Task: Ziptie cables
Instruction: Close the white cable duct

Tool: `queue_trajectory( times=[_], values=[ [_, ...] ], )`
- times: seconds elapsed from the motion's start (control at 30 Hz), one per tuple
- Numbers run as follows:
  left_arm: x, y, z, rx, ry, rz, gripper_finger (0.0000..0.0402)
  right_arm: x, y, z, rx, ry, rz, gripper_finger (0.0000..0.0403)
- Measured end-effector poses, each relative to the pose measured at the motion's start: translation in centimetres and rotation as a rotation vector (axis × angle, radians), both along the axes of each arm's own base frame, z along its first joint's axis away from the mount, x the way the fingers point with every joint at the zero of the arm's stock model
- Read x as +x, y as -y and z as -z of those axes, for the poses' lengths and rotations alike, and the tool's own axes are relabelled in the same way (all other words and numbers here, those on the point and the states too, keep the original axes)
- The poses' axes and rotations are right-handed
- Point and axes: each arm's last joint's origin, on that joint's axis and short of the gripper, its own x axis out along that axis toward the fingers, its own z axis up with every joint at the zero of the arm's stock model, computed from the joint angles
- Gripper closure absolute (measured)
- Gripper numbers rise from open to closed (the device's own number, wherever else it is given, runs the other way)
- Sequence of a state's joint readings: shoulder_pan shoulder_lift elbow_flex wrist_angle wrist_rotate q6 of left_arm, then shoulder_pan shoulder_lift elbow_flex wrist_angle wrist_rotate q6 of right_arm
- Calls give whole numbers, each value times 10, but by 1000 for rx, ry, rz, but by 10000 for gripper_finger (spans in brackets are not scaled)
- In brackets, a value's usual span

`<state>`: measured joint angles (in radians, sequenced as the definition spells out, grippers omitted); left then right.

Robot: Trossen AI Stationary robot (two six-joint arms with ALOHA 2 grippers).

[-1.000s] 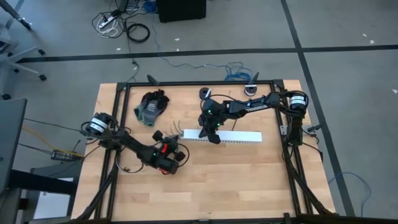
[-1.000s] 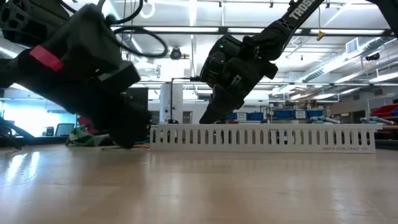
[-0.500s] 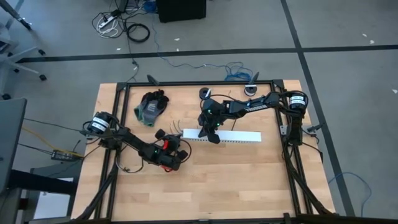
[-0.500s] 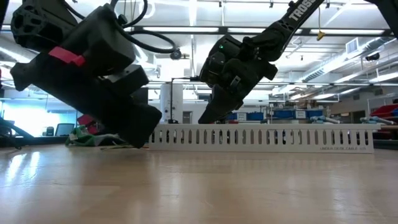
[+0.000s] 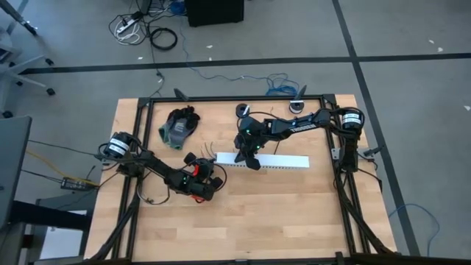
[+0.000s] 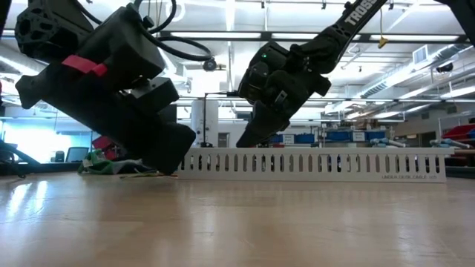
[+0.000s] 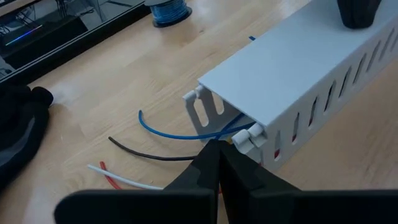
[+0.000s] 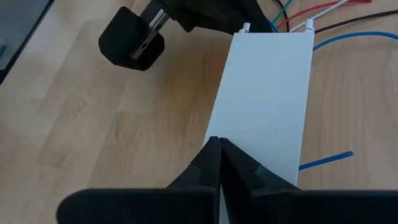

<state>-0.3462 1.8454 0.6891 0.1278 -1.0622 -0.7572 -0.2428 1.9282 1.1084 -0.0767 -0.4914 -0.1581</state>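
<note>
- Black left gripper (image 7: 214, 163), pressed together and holding nothing, is seen just short of the white duct (image 7: 292, 81); the cables (image 7: 168, 134) spill out of the duct's open end right beside its tips and could be shoved or snagged.
- Right gripper (image 8: 214, 158), likewise pressed together, is set on the duct's lid; if pressed harder, the duct could be slid or tipped.

Front half of the table (image 5: 294, 221) is wide open. Back's tighter: white duct (image 5: 283, 161) across the middle, gloves (image 5: 179, 125) back-left.
</note>
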Motion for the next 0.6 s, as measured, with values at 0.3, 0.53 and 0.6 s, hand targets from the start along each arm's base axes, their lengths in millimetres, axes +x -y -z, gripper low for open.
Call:
queue_trajectory(
  times=[0.3,0.53,0.6],
  values=[
    [1,0,0,-3,9,1,401,3,1,-2,-3,34,5,403],
    [3,1,-1,-8,17,16,401,4,0,-3,-6,47,4,403],
    [3,1,-1,-8,18,16,401,4,0,-3,-6,49,4,403]
  ],
)
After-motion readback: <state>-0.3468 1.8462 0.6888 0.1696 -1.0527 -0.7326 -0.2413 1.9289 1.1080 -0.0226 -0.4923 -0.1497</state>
